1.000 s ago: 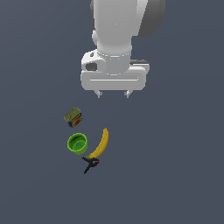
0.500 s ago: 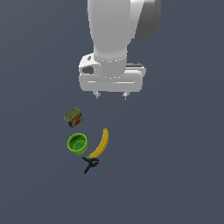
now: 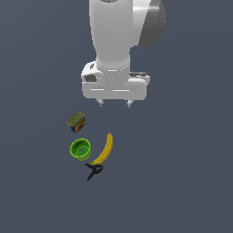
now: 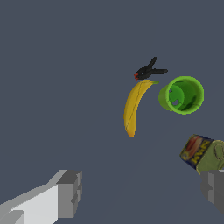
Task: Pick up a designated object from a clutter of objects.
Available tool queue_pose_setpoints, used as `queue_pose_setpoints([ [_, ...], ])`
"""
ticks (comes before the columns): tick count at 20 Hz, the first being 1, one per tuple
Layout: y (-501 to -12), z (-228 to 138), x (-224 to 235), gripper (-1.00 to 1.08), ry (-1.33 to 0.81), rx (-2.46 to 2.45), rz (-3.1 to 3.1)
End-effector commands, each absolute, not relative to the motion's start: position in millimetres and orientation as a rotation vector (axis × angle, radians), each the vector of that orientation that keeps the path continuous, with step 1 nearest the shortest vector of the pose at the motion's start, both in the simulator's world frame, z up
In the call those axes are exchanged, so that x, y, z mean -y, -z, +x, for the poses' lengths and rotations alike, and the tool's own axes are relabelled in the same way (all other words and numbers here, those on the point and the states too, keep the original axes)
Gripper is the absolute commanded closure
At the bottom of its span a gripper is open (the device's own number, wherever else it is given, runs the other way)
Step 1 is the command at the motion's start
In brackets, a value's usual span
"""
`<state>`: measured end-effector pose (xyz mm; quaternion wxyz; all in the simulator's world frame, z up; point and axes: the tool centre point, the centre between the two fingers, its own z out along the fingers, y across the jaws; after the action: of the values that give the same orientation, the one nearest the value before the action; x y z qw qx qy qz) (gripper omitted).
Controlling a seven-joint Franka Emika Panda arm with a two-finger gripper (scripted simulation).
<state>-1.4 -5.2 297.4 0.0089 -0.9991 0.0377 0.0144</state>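
The pincer (image 3: 114,103) hangs above the tabletop (image 3: 182,182) with its fingers (image 4: 70,192) spread wide and nothing between them. The banana (image 3: 104,149) lies flat on the tabletop below the pincer and a little ahead of it, well clear of the fingertips.

The main risk, as I judge it, is the crowding at the banana's stem end. The black clamp (image 3: 94,170) appears to touch that tip, though the exterior view is too small to be sure of contact or a bare gap. The green cup (image 3: 80,149) stands just beside the same lower half. A descent aimed toward the stem could drive a finger onto the cup's rim or catch the clamp and drag it along. The olive-brown can (image 4: 205,154) sits near one finger in the wrist view, so a sideways drift that way could knock it. A closing across the banana's length instead of its width would likely slip off the curve.

The banana is long, smoothly curved and bright yellow with a faint brownish edge, tapering to a greenish-dark stem next to the clamp; its far blunt end lies free of neighbours, closest to the pincer
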Motion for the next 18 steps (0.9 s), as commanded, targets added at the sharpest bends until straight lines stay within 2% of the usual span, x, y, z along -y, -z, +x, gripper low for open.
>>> queue_pose_setpoints([
  [1, -288, 3, 7, -0.92, -0.045, -0.149, -3.119],
  [8, -241, 24, 17, -0.92, -0.036, -0.297, -3.106],
  [18, -138, 51, 42, -0.92, -0.016, -0.607, -3.069],
])
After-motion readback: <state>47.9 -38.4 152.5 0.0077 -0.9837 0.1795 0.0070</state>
